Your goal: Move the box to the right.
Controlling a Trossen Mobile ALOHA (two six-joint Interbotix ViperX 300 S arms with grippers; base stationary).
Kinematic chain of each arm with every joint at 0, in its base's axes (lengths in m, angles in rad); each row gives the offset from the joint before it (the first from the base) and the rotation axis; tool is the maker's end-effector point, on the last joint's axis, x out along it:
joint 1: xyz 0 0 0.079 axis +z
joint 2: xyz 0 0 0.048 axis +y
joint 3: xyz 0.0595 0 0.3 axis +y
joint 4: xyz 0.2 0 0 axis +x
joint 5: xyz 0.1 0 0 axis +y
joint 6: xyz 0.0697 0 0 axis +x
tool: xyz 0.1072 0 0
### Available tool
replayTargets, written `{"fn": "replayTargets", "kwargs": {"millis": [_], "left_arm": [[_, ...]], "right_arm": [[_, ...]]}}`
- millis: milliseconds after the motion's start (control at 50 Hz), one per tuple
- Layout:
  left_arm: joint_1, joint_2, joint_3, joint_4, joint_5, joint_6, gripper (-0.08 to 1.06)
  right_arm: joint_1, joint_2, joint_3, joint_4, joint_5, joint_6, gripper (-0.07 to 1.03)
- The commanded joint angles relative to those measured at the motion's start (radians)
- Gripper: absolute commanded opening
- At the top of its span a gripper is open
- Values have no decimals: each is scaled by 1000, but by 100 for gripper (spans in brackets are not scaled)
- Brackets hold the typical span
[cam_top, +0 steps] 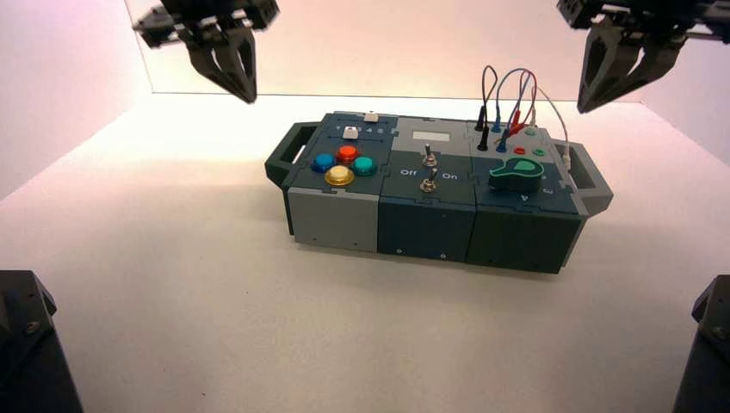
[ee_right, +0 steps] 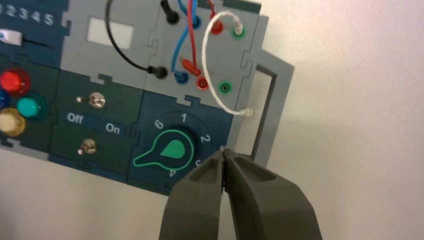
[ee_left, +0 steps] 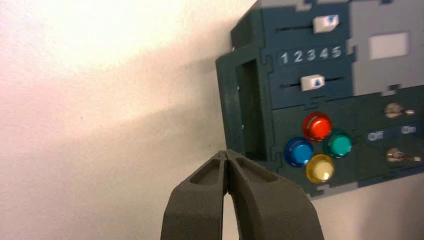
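Box at the desk's centre, both grippers raised with jaws closed on nothing.

The box [cam_top: 435, 194] sits on the white desk [cam_top: 189, 284], slightly turned, its long side facing the robot; the left gripper [cam_top: 234, 73] hangs at about 11 o'clock from the box, above and beyond its left end handle [cam_top: 288, 155], jaws pressed together and empty; the right gripper [cam_top: 615, 73] hangs at about 1 o'clock, above the right end handle [cam_top: 590, 176], jaws likewise together and empty; red, blue, teal and yellow buttons [ee_left: 317, 147] cluster at the left section, two toggle switches [ee_right: 92, 122] stand in the middle, the green knob [ee_right: 170, 150] and looped wires [ee_right: 200, 45] occupy the right section.
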Motion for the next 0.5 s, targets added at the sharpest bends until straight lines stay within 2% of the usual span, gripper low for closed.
{"fn": "replayTargets", "kwargs": {"millis": [20,500], "left_arm": [[-8,28,-40,5,-18,2,-3],[-9,118,-58,18,-46,0,-3]], "right_arm": [[-5,38,-26,3,-3,3,-2],[-6,218,-63,-11,-12,-17,-2]]}}
